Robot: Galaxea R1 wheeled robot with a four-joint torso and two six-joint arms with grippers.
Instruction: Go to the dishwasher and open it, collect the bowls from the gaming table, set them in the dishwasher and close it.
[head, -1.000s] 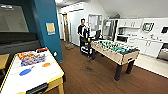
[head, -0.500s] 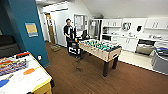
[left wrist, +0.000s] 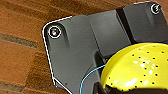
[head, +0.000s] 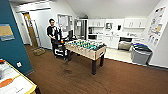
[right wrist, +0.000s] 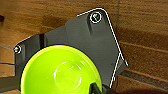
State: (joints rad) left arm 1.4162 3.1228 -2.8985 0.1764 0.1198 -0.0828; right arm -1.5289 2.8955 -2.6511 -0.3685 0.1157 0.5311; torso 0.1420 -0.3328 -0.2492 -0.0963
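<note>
We note an office break room: a football table (head: pixel 86 48) on brown carpet (head: pixel 75 77), white kitchen cabinets (head: pixel 112 23) along the back wall, grey bins (head: pixel 140 53), posters (head: pixel 157 22).

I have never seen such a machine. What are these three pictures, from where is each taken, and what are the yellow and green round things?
This is a wheeled robot with two arms. The wide picture comes from a camera high on it, looking into a room with a football table, a person and a kitchen behind. The other two come from cameras on its wrists, looking down at the wooden floor. The dark plates are robot parts. The left wrist view shows a yellow bowl, the right wrist view a green bowl; each seems carried, though the fingers are hard to see.
</note>
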